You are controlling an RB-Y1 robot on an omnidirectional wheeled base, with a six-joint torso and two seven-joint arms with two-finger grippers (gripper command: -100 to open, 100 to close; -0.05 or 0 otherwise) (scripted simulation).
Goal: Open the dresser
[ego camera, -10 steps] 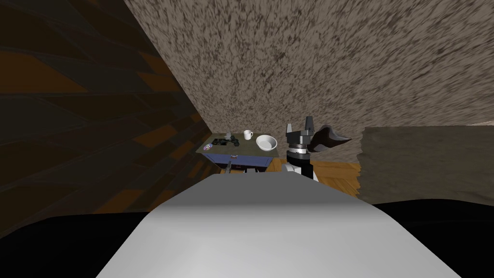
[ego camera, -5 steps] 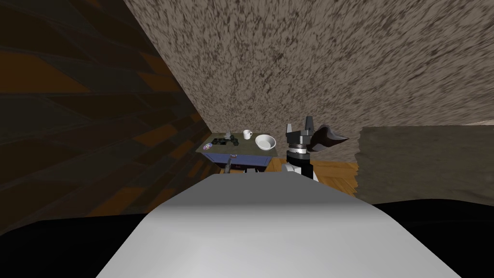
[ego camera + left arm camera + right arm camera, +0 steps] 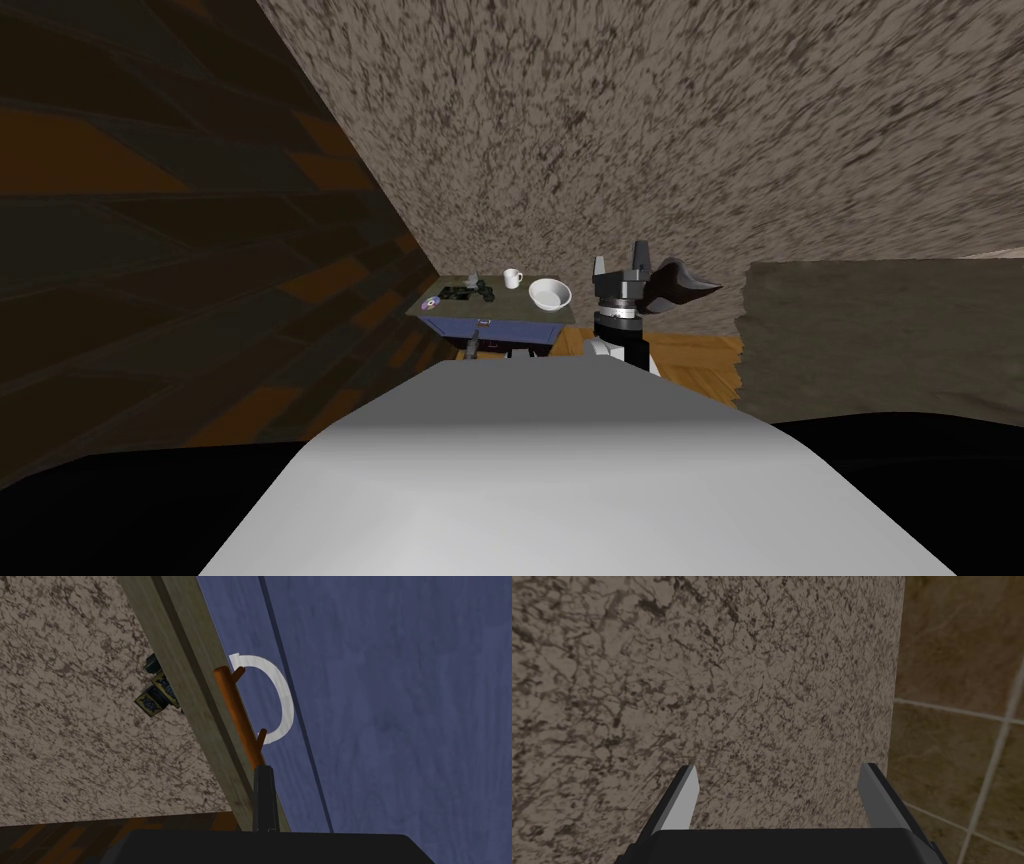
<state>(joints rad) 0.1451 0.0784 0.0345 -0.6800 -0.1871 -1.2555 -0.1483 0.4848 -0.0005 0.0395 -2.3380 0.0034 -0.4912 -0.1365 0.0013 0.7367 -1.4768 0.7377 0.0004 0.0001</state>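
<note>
Orange-brown handle [image 3: 239,711] is pinched at its end between the left gripper's [image 3: 263,771] closed fingers, blue dresser [image 3: 400,701] front just beyond them. Best pull straight back, grip firm. The right gripper's [image 3: 777,768] fingers stand wide.

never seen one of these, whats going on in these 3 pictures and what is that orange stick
A two-armed robot faces a dresser with a blue front. The wide picture is from its head camera. On top stand a mug and a bowl. The other two pictures come from cameras on its hands. The left gripper looks shut on the end of the dresser's handle, which is your orange stick. The right gripper is raised, open, holding nothing.
</note>
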